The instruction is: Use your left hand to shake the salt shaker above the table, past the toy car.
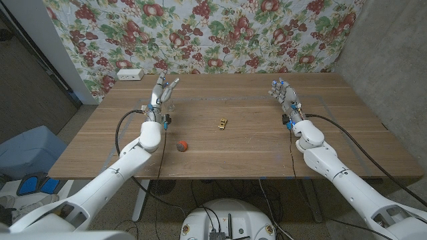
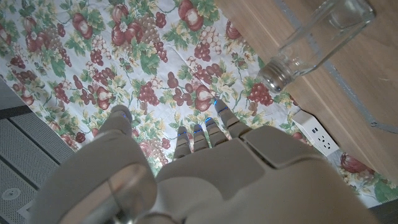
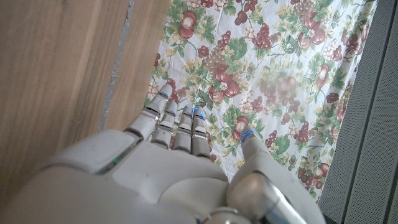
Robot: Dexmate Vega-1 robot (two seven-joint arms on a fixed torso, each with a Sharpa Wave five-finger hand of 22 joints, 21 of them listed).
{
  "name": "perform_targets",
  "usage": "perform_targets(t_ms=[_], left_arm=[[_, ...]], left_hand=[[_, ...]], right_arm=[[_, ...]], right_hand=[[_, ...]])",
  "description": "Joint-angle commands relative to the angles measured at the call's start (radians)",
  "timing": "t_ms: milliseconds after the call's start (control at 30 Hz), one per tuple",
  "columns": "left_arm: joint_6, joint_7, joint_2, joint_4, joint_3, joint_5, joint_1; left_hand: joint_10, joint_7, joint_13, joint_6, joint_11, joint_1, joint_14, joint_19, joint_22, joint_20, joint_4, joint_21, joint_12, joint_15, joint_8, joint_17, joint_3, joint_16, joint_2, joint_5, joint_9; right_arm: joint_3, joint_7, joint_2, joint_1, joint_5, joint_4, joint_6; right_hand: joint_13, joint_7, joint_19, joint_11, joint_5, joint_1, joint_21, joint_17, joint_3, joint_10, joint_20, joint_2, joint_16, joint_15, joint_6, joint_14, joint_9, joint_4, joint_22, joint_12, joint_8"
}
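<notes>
On the far left of the wooden table (image 1: 220, 150), close to the flowered cloth (image 1: 207, 33) that hangs behind it, a white power strip (image 1: 129, 74) lies at the table's far edge. To its right, the left hand (image 1: 162, 90) stands over the left part of the table with its fingers spread and pointing to the far side; it holds nothing. In the left wrist view the fingers (image 2: 205, 134) are apart and reach toward the cloth.

The salt shaker (image 2: 314, 40) is a clear glass one. In the left wrist view it is close before the left hand but apart from the fingers, over the wood. Its long axis is tilted in that picture, with the narrow neck end toward the cloth and the wide end toward the table. In the head view the shaker (image 1: 165, 109) shows only faintly just near the hand, and I cannot tell there if it stands or lies.

Nearer and a little to the right, a small red ball (image 1: 181, 145) lies on the table. Farther right, near the middle, the yellow toy car (image 1: 221, 123) stands alone, well apart from both hands.

On the right side, the right hand (image 1: 285, 97) stands with its fingers open and slightly apart, and nothing is in it. A black cable (image 1: 347, 130) runs along the right arm.
</notes>
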Motion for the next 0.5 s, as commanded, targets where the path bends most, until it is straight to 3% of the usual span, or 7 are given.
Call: perform_targets(t_ms=[33,133,467,500], left_arm=[[-0.125,-0.163,0.011,0.002,-0.042,-0.095,0.027],[-0.156,-0.224,0.015,0.014,-0.048,-0.139,0.028],[-0.249,-0.415,0.024,0.052,-0.069,-0.277,0.029],[-0.258,-0.436,0.023,0.061,-0.069,-0.289,0.025]], left_hand=[[0.011,0.027,-0.001,0.000,0.006,-0.042,0.024,0.032,0.003,-0.050,0.024,-0.005,0.010,-0.005,0.006,0.003,0.003,0.010,0.030,0.010,0.000],[0.013,0.036,-0.001,-0.003,0.008,-0.056,0.027,0.038,0.003,-0.053,0.033,-0.007,0.010,-0.004,0.005,0.003,0.005,0.011,0.043,0.013,0.000],[0.025,0.058,-0.001,-0.006,0.007,-0.102,0.037,0.055,0.004,-0.053,0.075,-0.014,0.013,-0.002,0.005,0.004,0.016,0.012,0.075,0.025,0.000],[0.028,0.066,-0.001,-0.003,0.011,-0.113,0.042,0.058,0.005,-0.048,0.091,-0.016,0.014,0.002,0.007,0.004,0.027,0.013,0.088,0.032,0.000]], right_arm=[[-0.001,-0.003,0.002,0.000,-0.010,-0.007,0.016],[-0.003,-0.015,0.000,-0.006,-0.023,-0.021,0.021],[-0.006,-0.075,-0.010,-0.023,-0.082,-0.074,0.015],[-0.005,-0.083,-0.009,-0.027,-0.086,-0.078,0.017]], right_hand=[[0.001,-0.022,-0.011,-0.003,-0.004,-0.008,-0.001,-0.004,-0.008,-0.022,-0.003,-0.009,-0.011,-0.023,-0.056,-0.015,0.003,-0.004,0.003,-0.001,-0.012],[-0.001,-0.022,-0.021,-0.006,-0.004,-0.006,-0.003,-0.010,-0.010,-0.044,-0.018,-0.011,-0.019,-0.038,-0.074,-0.028,0.002,-0.011,0.002,-0.004,-0.010],[-0.002,0.018,-0.019,-0.006,-0.008,-0.020,-0.001,-0.018,-0.023,-0.048,-0.033,-0.024,-0.023,-0.038,-0.078,-0.027,0.002,-0.012,0.001,0.001,-0.003],[-0.003,0.024,-0.019,-0.006,-0.009,-0.022,-0.001,-0.019,-0.025,-0.048,-0.034,-0.026,-0.022,-0.037,-0.078,-0.026,0.001,-0.012,0.001,0.002,-0.002]])
